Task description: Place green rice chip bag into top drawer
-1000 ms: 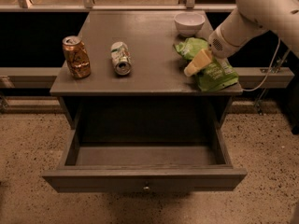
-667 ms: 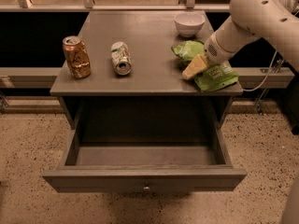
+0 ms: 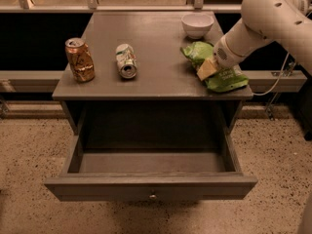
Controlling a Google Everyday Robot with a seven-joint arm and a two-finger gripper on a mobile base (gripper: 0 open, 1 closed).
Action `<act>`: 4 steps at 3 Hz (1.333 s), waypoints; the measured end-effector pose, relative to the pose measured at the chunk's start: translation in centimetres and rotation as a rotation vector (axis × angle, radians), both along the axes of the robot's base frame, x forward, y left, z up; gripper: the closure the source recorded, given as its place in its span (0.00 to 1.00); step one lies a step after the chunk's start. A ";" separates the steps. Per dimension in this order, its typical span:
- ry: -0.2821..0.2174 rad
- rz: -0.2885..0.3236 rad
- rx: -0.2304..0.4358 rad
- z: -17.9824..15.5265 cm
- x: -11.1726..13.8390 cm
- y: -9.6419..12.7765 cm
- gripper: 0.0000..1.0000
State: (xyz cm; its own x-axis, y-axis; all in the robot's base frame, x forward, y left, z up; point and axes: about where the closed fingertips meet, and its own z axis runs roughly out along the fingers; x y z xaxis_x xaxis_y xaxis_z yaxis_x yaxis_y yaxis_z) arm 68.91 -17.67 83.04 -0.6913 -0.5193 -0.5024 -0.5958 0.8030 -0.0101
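Note:
The green rice chip bag [image 3: 218, 75] lies crinkled on the right side of the grey table top [image 3: 156, 43], near its front right corner. My gripper [image 3: 206, 69] reaches down from the white arm at the upper right and rests on the middle of the bag, covering part of it. The top drawer [image 3: 151, 185] is pulled wide open below the table top; its inside is bare and its small round knob [image 3: 153, 196] is on its front.
A brown-gold can [image 3: 80, 59] stands upright at the table's left front. A green-and-white can [image 3: 126, 60] lies on its side beside it. A white bowl [image 3: 197, 25] sits at the back right. A speckled floor lies around the drawer.
The arm has swung slightly left and lower over the bag. The bag has stayed on the table, and the cans, bowl and drawer have not moved.

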 end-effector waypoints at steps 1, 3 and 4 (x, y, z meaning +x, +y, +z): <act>-0.067 0.072 0.036 1.6 -1.3 0.6 1.00; -0.294 0.393 0.242 10.0 -16.1 7.1 1.00; -0.252 0.550 0.153 4.2 -21.0 7.6 1.00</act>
